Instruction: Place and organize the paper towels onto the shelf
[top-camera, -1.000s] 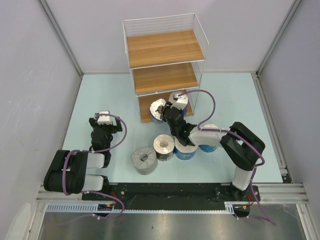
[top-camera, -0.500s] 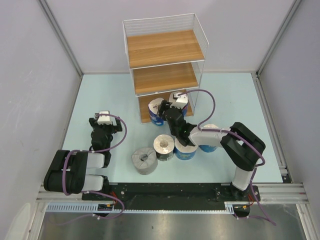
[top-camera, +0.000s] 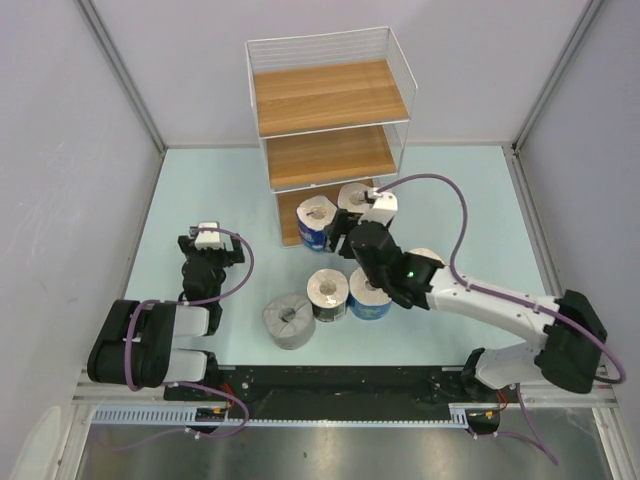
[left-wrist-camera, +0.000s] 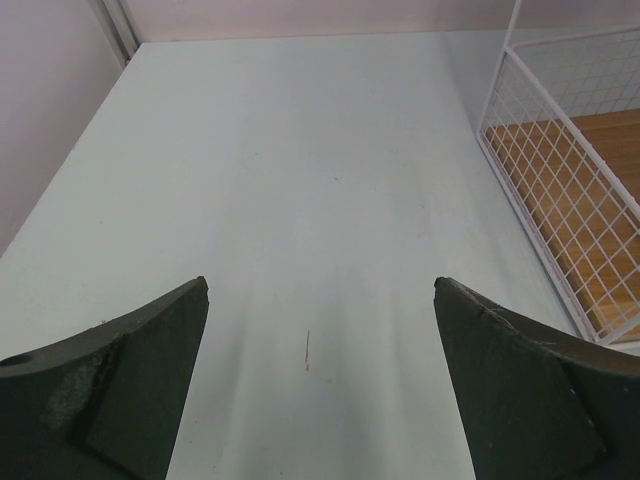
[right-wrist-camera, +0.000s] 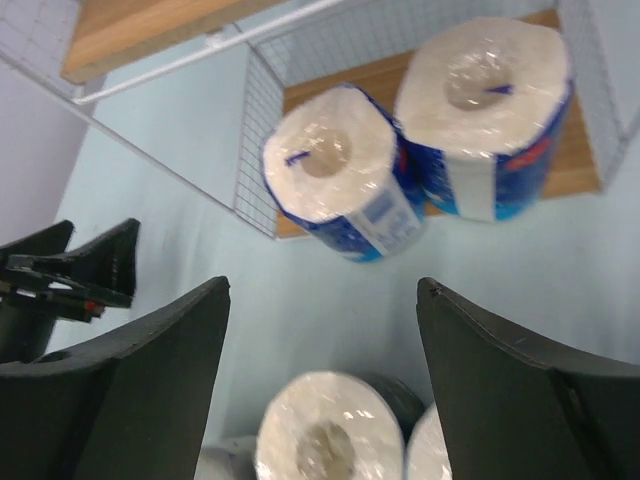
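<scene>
The shelf (top-camera: 330, 95) stands at the back. Two blue-wrapped paper towels sit on its bottom board: one at the front left edge (top-camera: 316, 222) (right-wrist-camera: 340, 170), one to its right (top-camera: 352, 197) (right-wrist-camera: 490, 110). On the floor in front are a dark-wrapped roll (top-camera: 327, 292) (right-wrist-camera: 325, 435), a blue roll (top-camera: 370, 296), a grey roll (top-camera: 289, 321) and a blue roll (top-camera: 428, 257) partly under my right arm. My right gripper (top-camera: 358, 245) (right-wrist-camera: 323, 290) is open and empty, above the floor between the shelf rolls and the floor rolls. My left gripper (top-camera: 205, 250) (left-wrist-camera: 320, 285) is open and empty, far left.
The pale blue floor (left-wrist-camera: 300, 150) is walled by grey panels on three sides. The shelf's white wire side (left-wrist-camera: 560, 210) shows at the right of the left wrist view. The upper two boards (top-camera: 330, 152) carry nothing.
My right gripper has let go of the left blue roll on the bottom board and drawn back from the shelf. The right arm's elbow has swung out to the right. The left arm has not moved.
</scene>
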